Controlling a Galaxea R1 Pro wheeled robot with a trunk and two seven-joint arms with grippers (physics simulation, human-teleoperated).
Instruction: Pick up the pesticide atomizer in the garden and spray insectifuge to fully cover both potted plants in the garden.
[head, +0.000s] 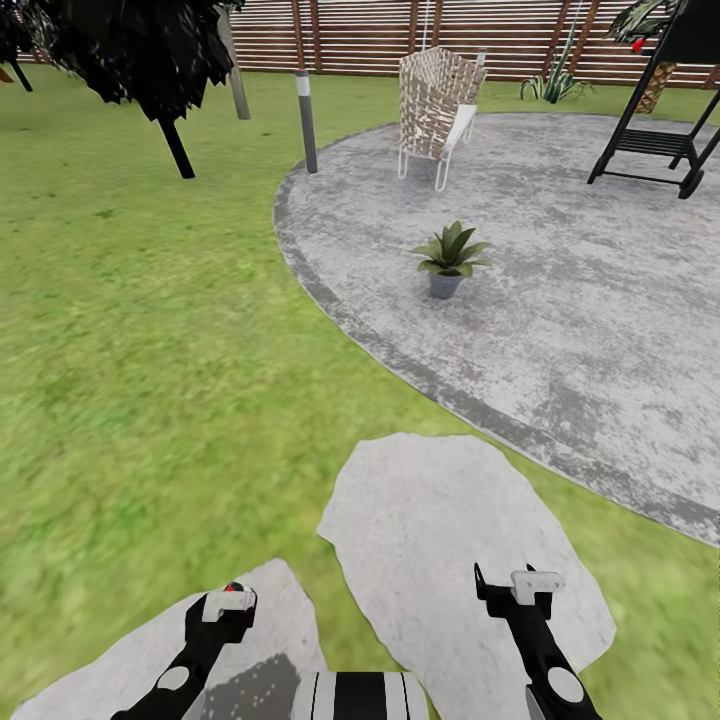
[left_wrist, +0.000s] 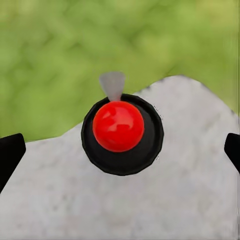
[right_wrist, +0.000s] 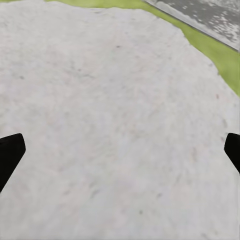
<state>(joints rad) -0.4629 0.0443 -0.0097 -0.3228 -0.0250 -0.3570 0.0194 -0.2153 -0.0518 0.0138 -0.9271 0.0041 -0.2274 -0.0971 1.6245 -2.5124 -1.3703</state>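
The pesticide atomizer (left_wrist: 119, 127) shows end-on in the left wrist view: a round black body with a glossy red ball on top and a small grey nozzle. It stands over the edge of a pale stepping stone (left_wrist: 125, 200). My left gripper (left_wrist: 120, 150) is open, its black fingertips (left_wrist: 10, 152) far apart on either side and clear of the bottle. In the head view a red dot of the atomizer (head: 233, 587) peeks out at my left gripper (head: 225, 602). My right gripper (head: 520, 585) hangs open over bare stone (right_wrist: 115, 115). One potted plant (head: 448, 258) sits on the patio (head: 600, 300) ahead.
Lawn (head: 150, 350) spreads to the left. A wicker chair (head: 437, 105), a grey post (head: 306, 120) and a black swing frame (head: 655, 140) stand at the patio's far side. A dark tree (head: 140, 50) and a brown slatted fence (head: 360, 35) close the back.
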